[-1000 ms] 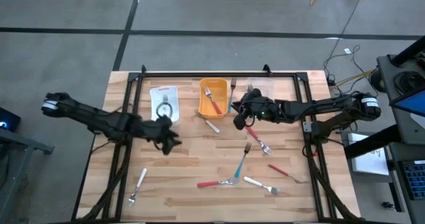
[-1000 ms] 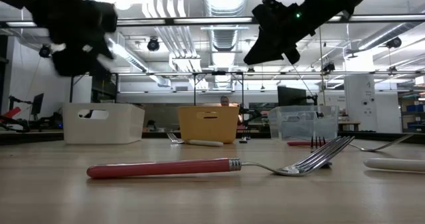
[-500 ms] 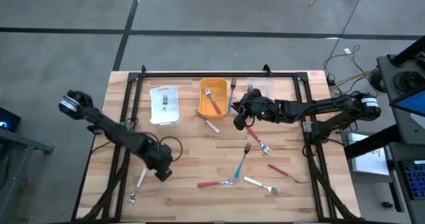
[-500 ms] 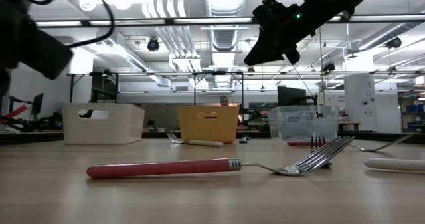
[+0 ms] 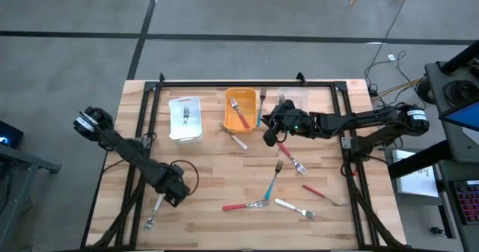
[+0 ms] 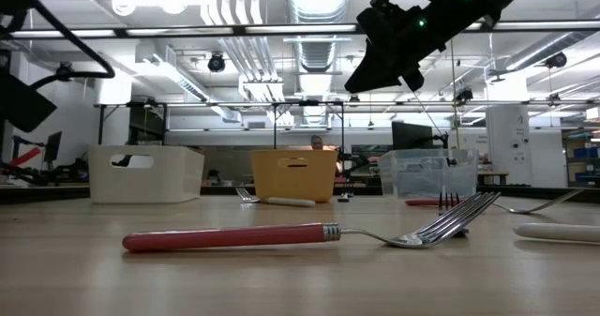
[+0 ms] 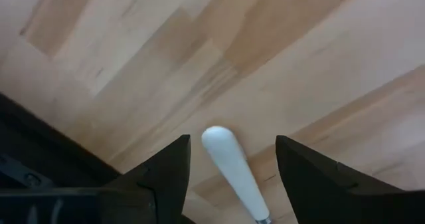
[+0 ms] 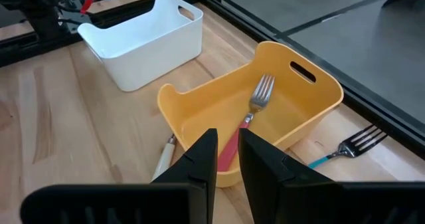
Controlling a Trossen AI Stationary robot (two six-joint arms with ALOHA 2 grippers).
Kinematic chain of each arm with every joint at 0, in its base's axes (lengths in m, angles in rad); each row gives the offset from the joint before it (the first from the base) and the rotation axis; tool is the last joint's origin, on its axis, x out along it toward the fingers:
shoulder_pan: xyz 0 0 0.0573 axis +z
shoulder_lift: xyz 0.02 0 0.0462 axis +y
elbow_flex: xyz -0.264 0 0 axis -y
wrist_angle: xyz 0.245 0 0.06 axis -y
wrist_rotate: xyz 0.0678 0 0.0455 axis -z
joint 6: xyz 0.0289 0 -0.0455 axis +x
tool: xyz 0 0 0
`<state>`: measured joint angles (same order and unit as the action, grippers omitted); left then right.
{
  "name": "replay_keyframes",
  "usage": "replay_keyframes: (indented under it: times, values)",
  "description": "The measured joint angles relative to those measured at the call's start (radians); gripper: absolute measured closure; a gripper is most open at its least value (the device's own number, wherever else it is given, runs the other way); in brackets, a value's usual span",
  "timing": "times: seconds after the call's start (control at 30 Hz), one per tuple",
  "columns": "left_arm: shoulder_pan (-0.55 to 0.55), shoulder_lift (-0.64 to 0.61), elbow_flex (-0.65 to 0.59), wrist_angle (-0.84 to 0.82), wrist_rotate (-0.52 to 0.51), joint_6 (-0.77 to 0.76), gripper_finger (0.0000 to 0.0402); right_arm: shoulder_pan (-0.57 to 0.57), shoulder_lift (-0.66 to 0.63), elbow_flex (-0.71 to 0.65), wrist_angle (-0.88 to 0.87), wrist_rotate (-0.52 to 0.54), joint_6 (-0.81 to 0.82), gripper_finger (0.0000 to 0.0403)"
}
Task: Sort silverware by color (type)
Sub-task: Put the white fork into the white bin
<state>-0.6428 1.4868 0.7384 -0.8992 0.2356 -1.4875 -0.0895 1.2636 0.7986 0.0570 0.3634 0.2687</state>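
On the wooden table (image 5: 224, 162) we see the left gripper (image 7: 229, 159) half open astride a white-handled fork (image 7: 229, 163) at seven o'clock, the right gripper (image 8: 227, 159) nearly shut, empty, above the orange bin (image 8: 279, 108).

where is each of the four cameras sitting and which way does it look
High view: above the table, straight down; shows both arms, the left gripper over the white-handled utensil.
Low view: at table-top height, level across; a red-handled fork in front, the right gripper above.
Left wrist view: looks down past open fingers at that white handle.
Right wrist view: looks past nearly closed fingers at the orange bin and white bin.
Shared: high and right wrist both show the orange bin.
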Motion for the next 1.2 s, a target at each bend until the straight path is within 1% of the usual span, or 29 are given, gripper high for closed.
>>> replay_keyframes:
  times: [0.27,0.4,0.53,0.7,0.9,1.03,1.1,1.2]
  values:
    - [-0.089,-0.008,-0.015,0.010,-0.008,-0.119,0.0201,0.000,0.000,-0.001,0.000,0.000,0.000,0.0351]
    - [-0.133,-0.008,-0.034,0.082,-0.008,-0.173,0.0201,0.001,0.000,-0.006,0.000,0.000,0.000,0.0351]
    - [-0.149,0.000,-0.046,0.130,-0.024,-0.181,0.0207,0.000,0.000,-0.012,0.000,0.000,0.000,0.0351]
    - [-0.149,0.010,-0.045,0.140,-0.032,-0.158,0.0241,0.001,0.000,-0.013,0.000,0.000,0.000,0.0351]
    - [-0.149,0.013,-0.044,0.156,-0.040,-0.129,0.0300,0.001,0.000,-0.014,0.000,0.000,0.002,0.0351]
    - [-0.149,0.013,-0.045,0.164,-0.065,-0.060,0.0336,0.000,0.000,-0.014,0.000,0.000,0.001,0.0351]
    - [-0.142,0.013,-0.045,0.168,-0.074,-0.021,0.0347,0.000,0.000,-0.014,0.000,0.000,0.001,0.0351]
    - [-0.124,0.013,-0.043,0.171,-0.088,0.020,0.0352,0.000,0.000,-0.014,0.000,0.000,0.000,0.0351]
